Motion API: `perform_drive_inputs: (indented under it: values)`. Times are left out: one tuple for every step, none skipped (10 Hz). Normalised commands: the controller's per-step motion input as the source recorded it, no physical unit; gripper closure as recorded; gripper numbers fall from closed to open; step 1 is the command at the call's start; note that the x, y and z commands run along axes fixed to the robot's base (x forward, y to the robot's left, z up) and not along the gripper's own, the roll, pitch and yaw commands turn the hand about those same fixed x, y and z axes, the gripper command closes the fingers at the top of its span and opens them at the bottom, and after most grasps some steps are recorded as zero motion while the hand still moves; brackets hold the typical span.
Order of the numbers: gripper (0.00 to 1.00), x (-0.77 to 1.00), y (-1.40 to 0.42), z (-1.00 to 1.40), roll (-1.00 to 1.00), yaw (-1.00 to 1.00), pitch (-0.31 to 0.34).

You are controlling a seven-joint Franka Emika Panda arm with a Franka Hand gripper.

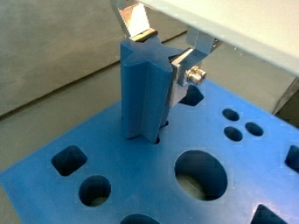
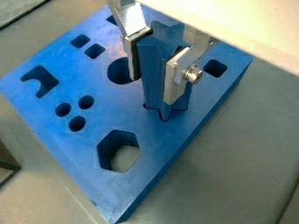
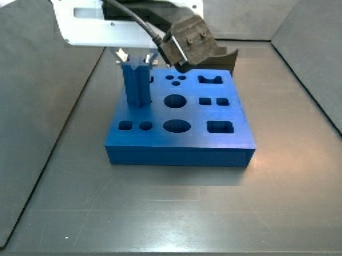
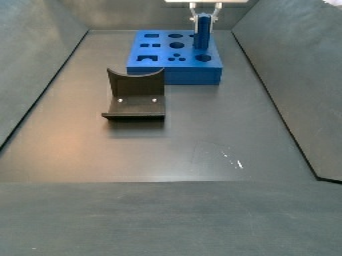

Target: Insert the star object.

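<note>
blue star object (image 1: 145, 87) stands upright on the wide blue block (image 1: 105, 149), lower end sitting in a hole in the block's top face, most of its ridged length above the surface. tool (image 2: 156, 54) is clamped on the star object near its top, silver finger plates (image 2: 177, 74) pressed on opposite sides in both wrist views. in a side view the peg (image 3: 136, 82) is midway along one side edge of the block (image 3: 181, 130), near round and square holes. in a side view the block (image 4: 171, 58) lies at the far end of the grey bench (image 4: 174, 140), with the dark fixture (image 4: 134, 95) close to it, nearer the camera.
</note>
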Motion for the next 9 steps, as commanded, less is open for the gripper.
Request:
perform_drive_inputs:
  values:
    - [1.00,0.00,0.00,-1.00,0.05,0.00,-0.107]
    - [1.00,0.02,-0.08,-1.00,0.02,0.00,-0.103]
    - [1.00,0.09,-0.04,-1.00,0.00,-0.03,-0.084]
    - [1.00,0.04,-0.03,-1.00,0.00,-0.03,-0.061]
    - [1.00,0.00,-0.05,-1.00,0.00,-0.05,-0.023]
    - [1.00,0.00,-0.21,-1.00,0.00,-0.18,-0.083]
    - [1.00,0.01,-0.22,-1.00,0.00,-0.18,-0.114]
    - [1.00,0.12,-0.19,-1.00,0.00,-0.13,-0.141]
    - [1.00,0.11,-0.01,-0.08,0.00,0.00,0.000]
